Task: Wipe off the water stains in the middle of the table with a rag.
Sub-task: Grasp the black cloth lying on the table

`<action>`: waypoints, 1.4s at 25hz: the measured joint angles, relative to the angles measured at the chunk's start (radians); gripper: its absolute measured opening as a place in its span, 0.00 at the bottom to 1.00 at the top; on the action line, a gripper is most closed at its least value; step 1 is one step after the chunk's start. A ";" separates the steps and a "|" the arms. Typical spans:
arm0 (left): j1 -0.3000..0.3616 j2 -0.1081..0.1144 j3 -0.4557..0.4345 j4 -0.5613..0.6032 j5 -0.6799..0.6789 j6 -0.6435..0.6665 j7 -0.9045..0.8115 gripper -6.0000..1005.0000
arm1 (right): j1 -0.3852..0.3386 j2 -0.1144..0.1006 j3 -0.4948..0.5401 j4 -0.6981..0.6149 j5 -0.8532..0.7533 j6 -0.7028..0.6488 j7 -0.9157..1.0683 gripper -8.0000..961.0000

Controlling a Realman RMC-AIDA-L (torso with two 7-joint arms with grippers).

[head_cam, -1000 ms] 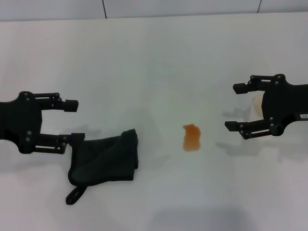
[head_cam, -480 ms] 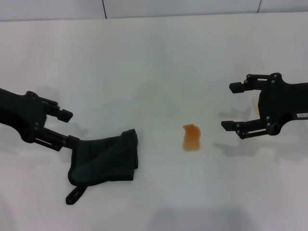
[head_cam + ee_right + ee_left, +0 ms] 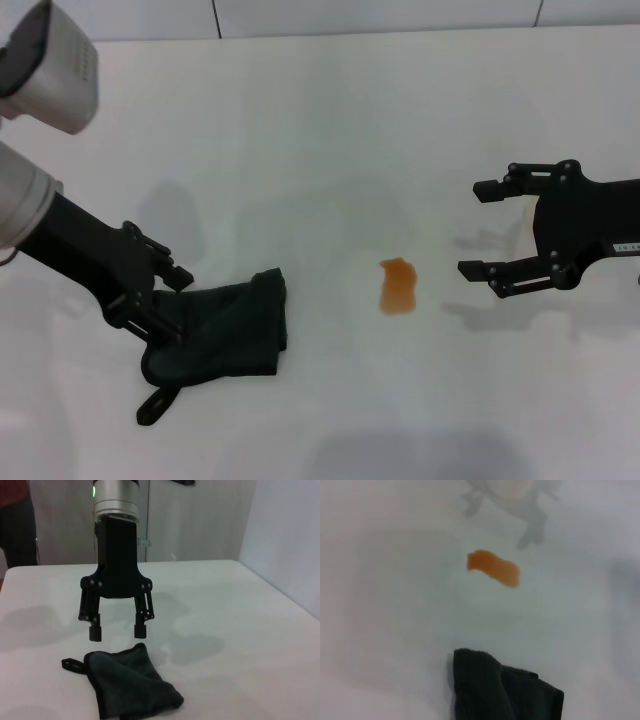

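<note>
The rag (image 3: 228, 328), a dark folded cloth with a loop tab (image 3: 152, 406), lies on the white table (image 3: 320, 120) at the front left. My left gripper (image 3: 172, 306) is open and hangs just above the rag's left edge, pointing down. The right wrist view shows the same left gripper (image 3: 117, 632) a little above the rag (image 3: 131, 686), with nothing between its fingers. The water stains (image 3: 398, 285) are one small orange blotch right of the rag, also in the left wrist view as the water stains (image 3: 494, 568) beyond the rag (image 3: 500, 687). My right gripper (image 3: 470, 228) hovers open to the right of the blotch.
The table's far edge meets a tiled wall (image 3: 380, 15) at the top of the head view. In the right wrist view a person in red (image 3: 15, 515) stands behind the table's far corner, and the table's side edge (image 3: 280, 600) runs along one side.
My left arm has swung in and tilted down, bringing its gripper from beside the rag to just over the rag's left edge. The right gripper drifted slightly. Rag and blotch have not moved.
</note>
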 joint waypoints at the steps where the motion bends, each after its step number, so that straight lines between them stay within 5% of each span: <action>1: -0.001 -0.004 0.003 0.000 0.001 -0.004 0.000 0.77 | -0.001 0.000 -0.001 0.000 -0.001 0.000 0.000 0.89; 35: -0.007 -0.031 0.099 -0.141 0.008 -0.176 0.017 0.68 | -0.010 0.002 -0.005 0.021 0.006 0.001 -0.008 0.89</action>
